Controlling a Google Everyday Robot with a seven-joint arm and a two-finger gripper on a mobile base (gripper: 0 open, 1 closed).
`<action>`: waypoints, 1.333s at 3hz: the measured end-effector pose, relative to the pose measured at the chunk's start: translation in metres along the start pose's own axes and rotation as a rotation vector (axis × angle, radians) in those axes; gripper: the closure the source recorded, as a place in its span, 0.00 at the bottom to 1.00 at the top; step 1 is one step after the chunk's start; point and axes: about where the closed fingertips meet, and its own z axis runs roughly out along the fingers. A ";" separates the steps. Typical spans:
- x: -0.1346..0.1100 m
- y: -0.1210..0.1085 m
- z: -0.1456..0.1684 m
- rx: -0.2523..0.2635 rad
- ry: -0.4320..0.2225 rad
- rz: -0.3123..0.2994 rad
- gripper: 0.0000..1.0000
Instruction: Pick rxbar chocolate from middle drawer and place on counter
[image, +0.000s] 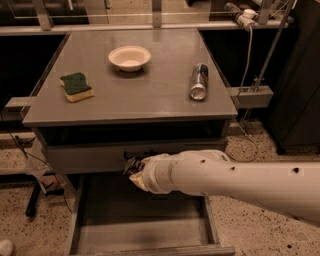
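Observation:
The middle drawer (125, 222) is pulled out below the cabinet, and the part of its grey floor that I see is bare. My gripper (131, 166) is at the end of the white arm (225, 180) that reaches in from the right. It hangs above the drawer's back part, right in front of the grey drawer front (80, 159) above. Something small and dark shows at its tip, but I cannot tell whether it is the rxbar chocolate. No bar shows anywhere else. The counter (150, 100) is the grey top above.
On the counter lie a green-and-yellow sponge (76, 86) at the left, a white bowl (129, 57) at the back middle and a can (199, 81) on its side at the right. Poles and a cable stand at the right behind the cabinet.

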 end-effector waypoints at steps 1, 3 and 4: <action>-0.013 -0.007 -0.018 0.026 -0.003 -0.009 1.00; -0.059 -0.024 -0.064 0.078 -0.017 -0.069 1.00; -0.073 -0.035 -0.077 0.099 -0.010 -0.091 1.00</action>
